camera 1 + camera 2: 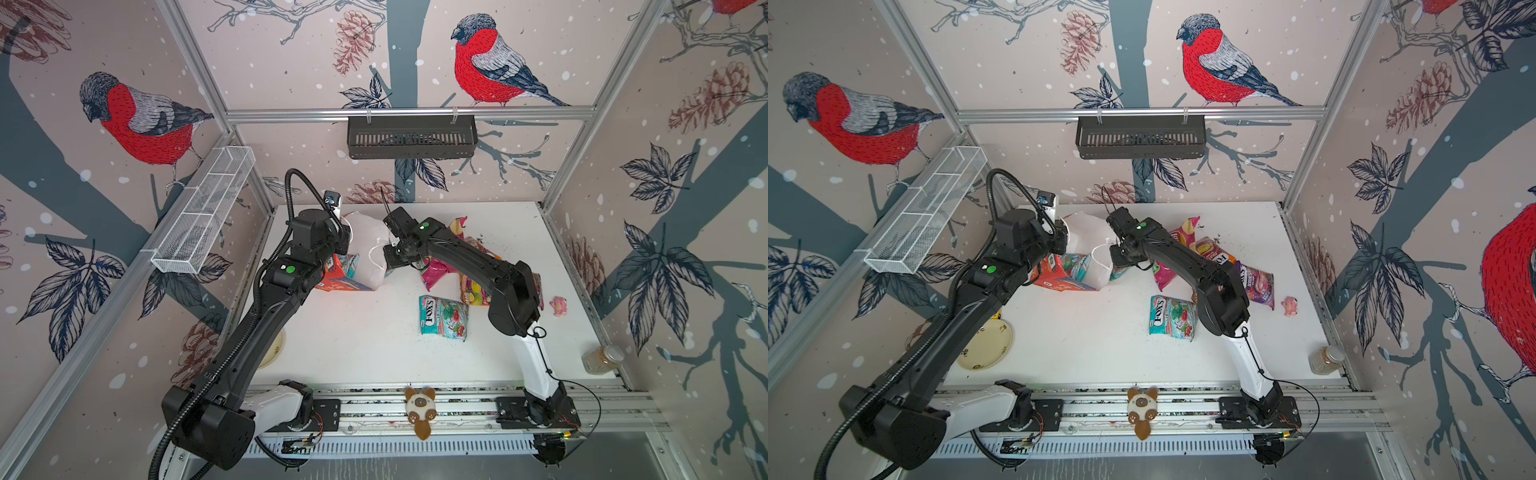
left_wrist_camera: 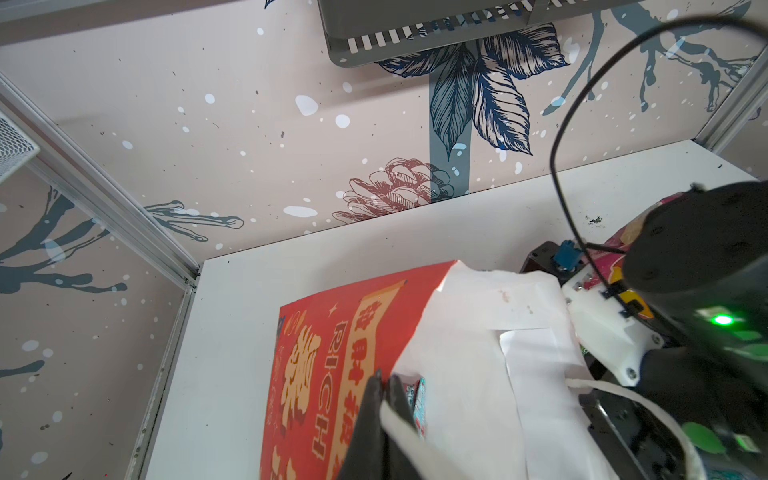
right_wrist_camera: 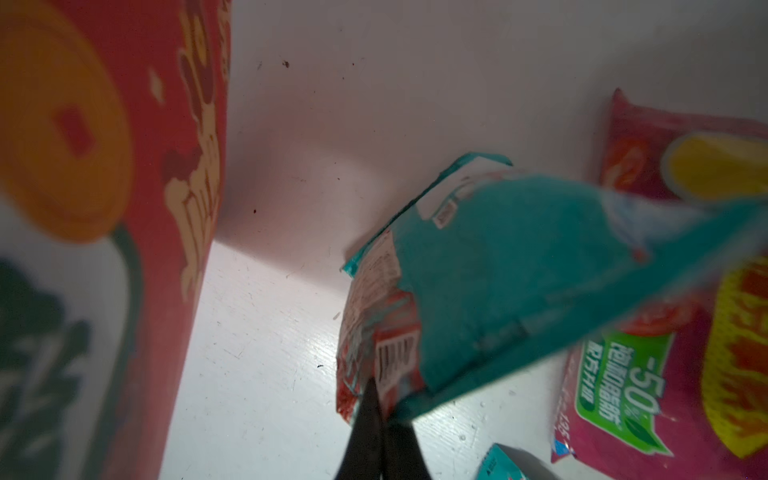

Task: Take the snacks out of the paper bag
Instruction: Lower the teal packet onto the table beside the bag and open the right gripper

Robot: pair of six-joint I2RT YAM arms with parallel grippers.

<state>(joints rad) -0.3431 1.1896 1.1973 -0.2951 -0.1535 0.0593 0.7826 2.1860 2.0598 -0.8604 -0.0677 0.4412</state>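
We see the paper bag (image 1: pixel 368 253) in the upper middle of both top views, left of centre, on the bench (image 1: pixel 353 345), its white inside turned toward us. In the left wrist view the left end effector (image 2: pixel 384 388) is closed on the bag's rim, where the red printed front meets the white lining, with a white cord handle (image 2: pixel 615 390) running close by. In the right wrist view the right end effector (image 3: pixel 376 401) is pinched tight on one end of a teal packet (image 3: pixel 519 270), which hangs above the bench just beside the bag's red wall. On the bench right of the bag lie a pink chip bag (image 1: pixel 434 272), a purple FOX'S packet (image 1: pixel 1258 286) and, near the centre of the frame, a teal FOX'S packet (image 1: pixel 444 318).
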